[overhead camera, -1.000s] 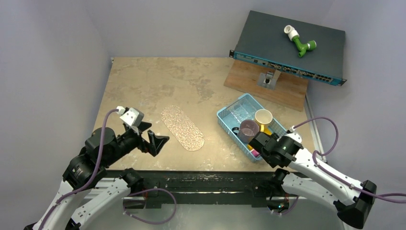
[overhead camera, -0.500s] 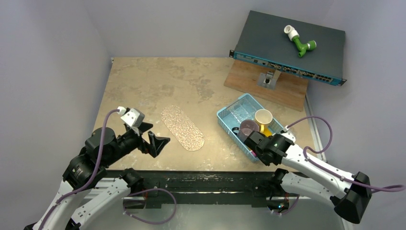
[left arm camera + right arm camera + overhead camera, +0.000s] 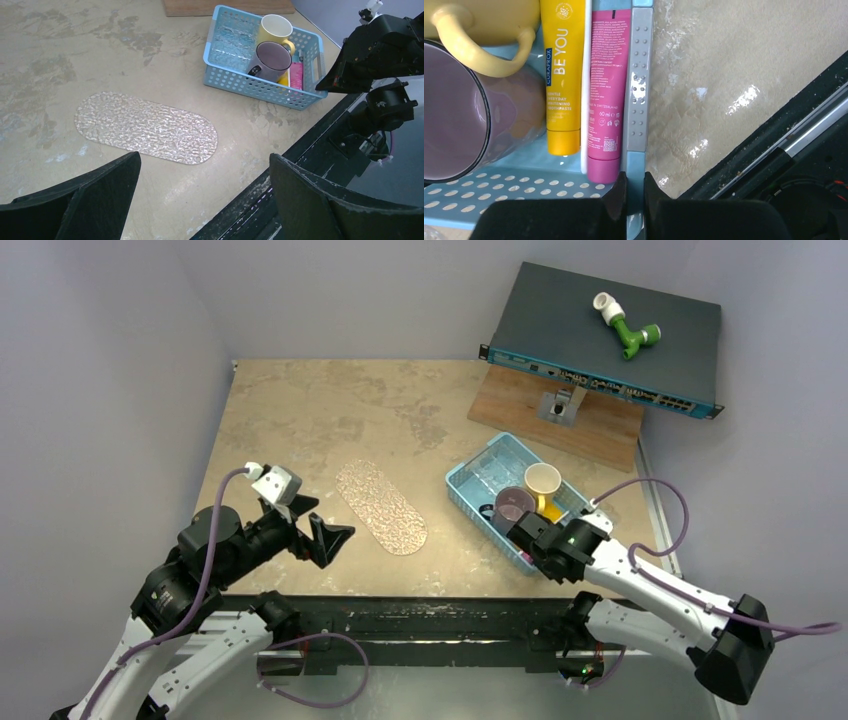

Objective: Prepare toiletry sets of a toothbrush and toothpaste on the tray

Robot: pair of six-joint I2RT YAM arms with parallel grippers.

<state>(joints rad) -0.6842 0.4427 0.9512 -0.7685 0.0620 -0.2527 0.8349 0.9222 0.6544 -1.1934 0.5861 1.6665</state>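
Basket point(image 3: 470, 462) shifted left, right pincer point(image 3: 634, 187) pinching wall; yellow toothpaste point(image 3: 562, 75), pink toothpaste point(image 3: 607, 90) inside; left pincer point(image 3: 204, 165) spread.

The tray point(image 3: 146, 127) is clear with a glittery pebbled pattern. The basket point(image 3: 260, 87) is light blue and hole-dotted. One toothpaste tube point(image 3: 562, 75) is yellow-orange, the other tube point(image 3: 605, 90) pink. The tabletop point(image 3: 100, 50) is mottled beige.

1 tray point(image 3: 381, 507); 1 basket point(image 3: 470, 485); 2 mugs: yellow mug point(image 3: 544, 480), purple mug point(image 3: 512, 506); 2 toothpaste: yellow tube point(image 3: 561, 75), pink tube point(image 3: 605, 85); 1 toothbrush point(image 3: 585, 100) visible; 1 switch point(image 3: 600, 335); 1 board point(image 3: 520, 405); 1 pipe fitting point(image 3: 625, 325); 2 grippers: left gripper point(image 3: 204, 156), right gripper point(image 3: 635, 185).
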